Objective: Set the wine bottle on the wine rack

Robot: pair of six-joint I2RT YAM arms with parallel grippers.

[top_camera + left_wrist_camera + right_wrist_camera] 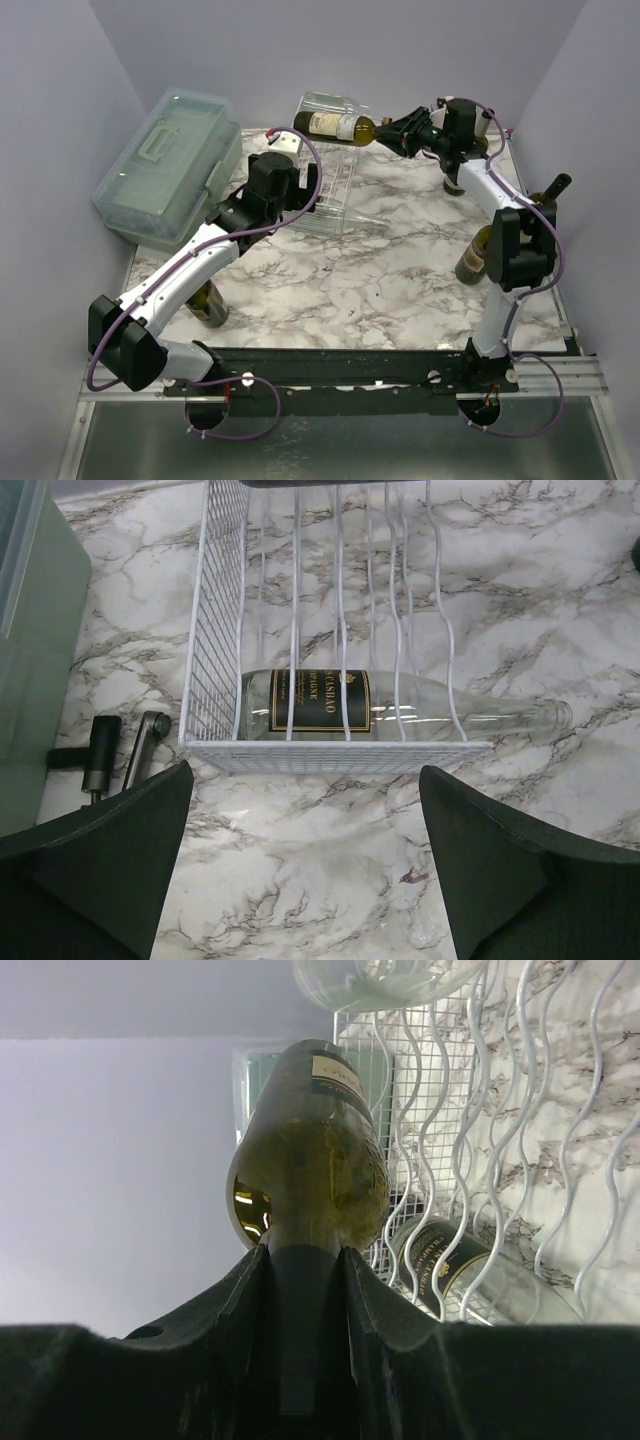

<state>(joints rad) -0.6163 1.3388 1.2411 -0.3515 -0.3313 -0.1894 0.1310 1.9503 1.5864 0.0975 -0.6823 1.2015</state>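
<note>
My right gripper (395,128) is shut on the neck of a dark green wine bottle (335,125) and holds it level over the top tier of the wine rack (335,195). In the right wrist view the bottle (310,1150) points away from me, its neck clamped in my gripper (305,1265), with the rack's wavy white wires (560,1110) to the right. My left gripper (305,820) is open and empty over the marble just in front of the rack's lower edge (330,755). In the top view it (272,172) sits at the rack's left side.
A clear bottle with a dark label (400,708) lies in the rack's lowest tier, also showing in the right wrist view (450,1260). A pale-green lidded box (170,165) stands at the back left. A bottle (478,252) stands by the right arm, another (210,302) under the left arm.
</note>
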